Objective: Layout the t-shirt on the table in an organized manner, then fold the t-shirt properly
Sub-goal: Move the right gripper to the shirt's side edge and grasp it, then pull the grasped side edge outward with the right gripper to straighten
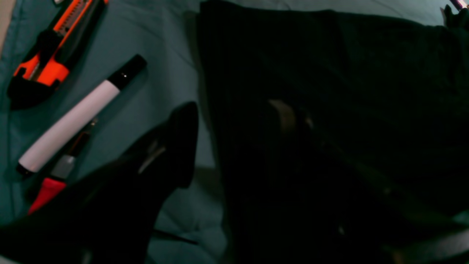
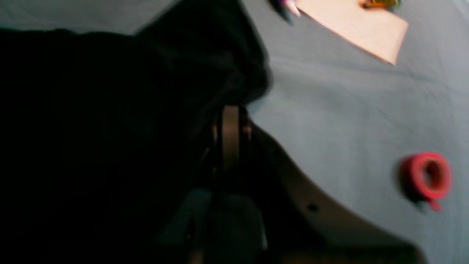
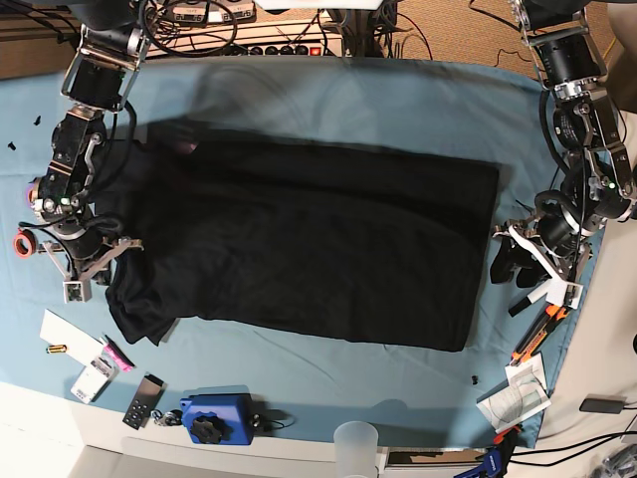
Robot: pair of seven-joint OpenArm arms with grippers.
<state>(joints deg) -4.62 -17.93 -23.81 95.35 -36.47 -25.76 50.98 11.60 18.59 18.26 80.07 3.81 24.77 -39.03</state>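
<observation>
The right hand (image 3: 107,261), at the left of the base view, is closed tight on the shirt (image 3: 318,244): in its wrist view the two fingers (image 2: 230,135) stand pressed together with black cloth bunched over their tips. How much cloth sits between them is lost in the dark. To the outer side of this hand a red tape roll (image 2: 427,176) lies on the bench (image 3: 398,100), well apart, and farther off a tan card (image 2: 361,29) is cut by the frame edge.

The shirt lies spread across the middle of the bench between the two hands, mostly flat, with its corner by the right hand rumpled and drawn up. No print shows on the visible side.

The left hand (image 3: 520,254), at the right of the base view, stands well open at the shirt's other edge. In its wrist view one finger (image 1: 176,146) hangs over bare blue cloth just beside the shirt's hem, while the other finger (image 1: 284,117) is over the black cloth and barely separable from it. Whether either finger touches anything cannot be told; nothing is held. Beyond this hand lie a white marker (image 1: 78,115), an orange cutter (image 1: 55,51) and a red-tipped tool (image 1: 55,183), the last partly hidden behind the finger.
</observation>
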